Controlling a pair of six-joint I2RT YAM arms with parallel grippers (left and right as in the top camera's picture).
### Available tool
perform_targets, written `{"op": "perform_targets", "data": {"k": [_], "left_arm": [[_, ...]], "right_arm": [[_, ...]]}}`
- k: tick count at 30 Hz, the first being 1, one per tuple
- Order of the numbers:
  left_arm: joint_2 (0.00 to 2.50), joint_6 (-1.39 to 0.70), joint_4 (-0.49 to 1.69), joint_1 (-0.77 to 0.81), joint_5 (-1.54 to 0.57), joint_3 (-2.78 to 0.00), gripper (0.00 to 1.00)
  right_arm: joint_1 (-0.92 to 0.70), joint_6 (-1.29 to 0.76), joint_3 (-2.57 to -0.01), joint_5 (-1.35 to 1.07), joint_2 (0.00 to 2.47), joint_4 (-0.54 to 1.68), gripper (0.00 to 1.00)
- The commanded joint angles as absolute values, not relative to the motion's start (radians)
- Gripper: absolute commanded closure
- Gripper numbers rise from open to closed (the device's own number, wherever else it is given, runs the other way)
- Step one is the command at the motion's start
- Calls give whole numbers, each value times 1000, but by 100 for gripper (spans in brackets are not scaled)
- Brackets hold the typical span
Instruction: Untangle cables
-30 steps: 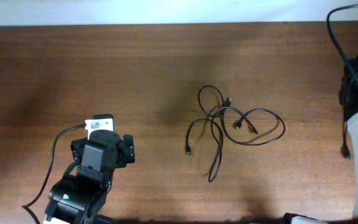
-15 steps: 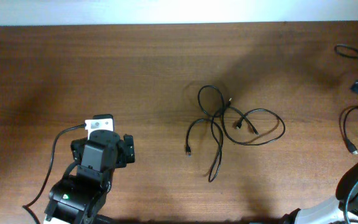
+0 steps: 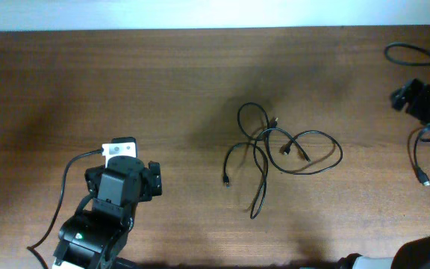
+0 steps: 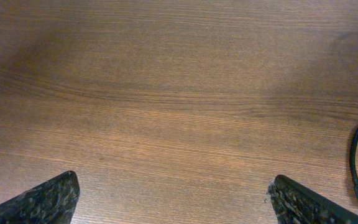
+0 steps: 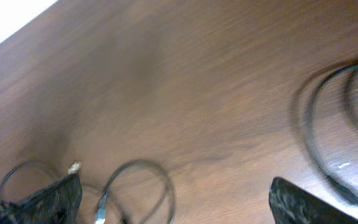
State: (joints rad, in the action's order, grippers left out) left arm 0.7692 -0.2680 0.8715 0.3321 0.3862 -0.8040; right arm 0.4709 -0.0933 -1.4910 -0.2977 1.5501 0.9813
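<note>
Overhead view: the thin, flexible black cables [image 3: 263,135] with small metal-tipped plugs are recorded in one loose tangle on the brown wood-grain bench [image 3: 125,75], between the two arms and well apart from both. Several loops are seen crossing at a common knot. One loop is extended toward the right tool [image 3: 418,99], and two free ends are trailed on the near side, one of them toward the left tool [image 3: 122,152]. Left wrist view: the left tool [image 4: 176,200] is spread wide, its dark speckled fingers [image 4: 48,199] showing only at the two lower corners, with bare bench seen between them. A single curved cable end [image 4: 355,155] with a gold-coloured plug is noted at the right edge, just outside the right-hand finger, flat on the bench and not touched by it. Right wrist view (blurred): the right tool [image 5: 176,202] is likewise spread wide, with a loop of cable on the bench between the fingers [image 5: 309,205]. The cables [image 5: 135,165] are seen ahead of it and to its left, partly hidden behind the left-hand finger, with two pale plug tips showing. A separate black cord [image 5: 306,124] is curved on the bench ahead and to the right of this tool. Overhead, it [image 3: 415,153] lies beside the right arm, apart from the tangle.
</note>
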Motion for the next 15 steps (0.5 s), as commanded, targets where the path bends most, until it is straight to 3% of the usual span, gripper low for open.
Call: {"op": "perform_targets", "data": {"k": [1,8,10,13,15], "left_arm": [[764,-252,870,326,397,-807,1],[764,-252,870,326,397,-807,1],[764,-252,870,326,397,-807,1],[764,-252,870,326,397,-807,1],[764,-252,870,326,397,-807,1]], "right_arm": [[378,-82,-1491,-367,1560,1092,5],[168,-98,-1450,-300,1565,1212,1],[157,-205,-1393,-220,1566,1234,1],[158,-380,-1223,-245,1566,1158,1],[157,-384,-1116,-348,1566,1061,0]]}}
